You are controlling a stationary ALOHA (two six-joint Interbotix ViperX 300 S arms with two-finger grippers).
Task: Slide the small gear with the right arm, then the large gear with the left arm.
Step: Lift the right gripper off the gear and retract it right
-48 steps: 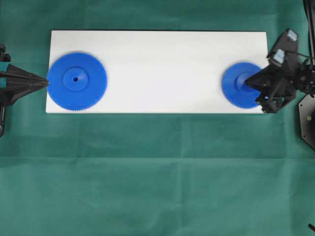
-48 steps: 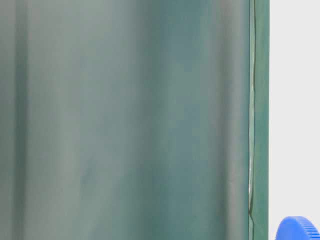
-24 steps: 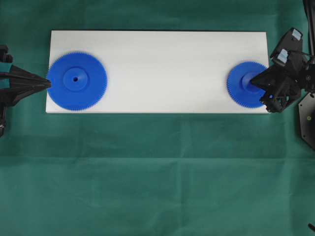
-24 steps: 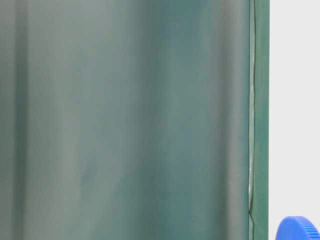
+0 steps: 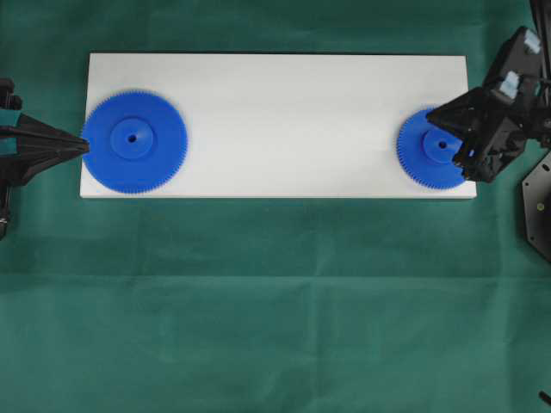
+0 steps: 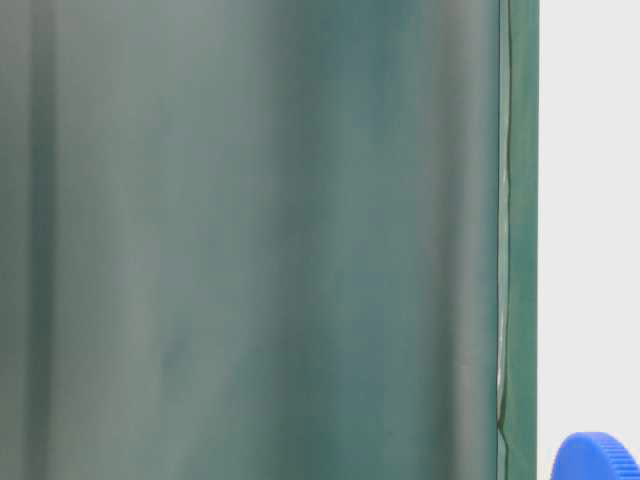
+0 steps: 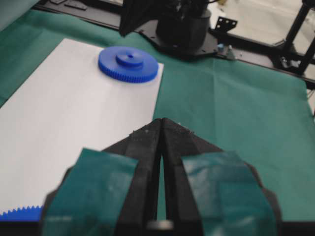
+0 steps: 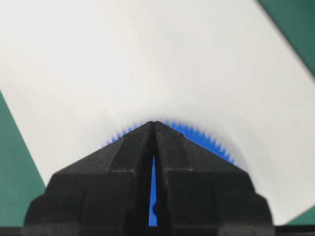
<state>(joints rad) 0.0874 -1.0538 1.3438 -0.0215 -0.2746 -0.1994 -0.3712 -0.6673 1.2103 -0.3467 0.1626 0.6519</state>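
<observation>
Lifting off small gear | right tool closed, shifted back

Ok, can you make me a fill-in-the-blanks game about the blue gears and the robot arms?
1. Both gears lie on a ____ board.
2. The large gear sits at the board's ____ end in the overhead view.
3. The right gripper is over the ____ gear.
4. The left gripper's fingers are pressed ____.

Missing words: white; left; small; together

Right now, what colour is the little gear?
Blue; the small gear shows best in the left wrist view.
</observation>
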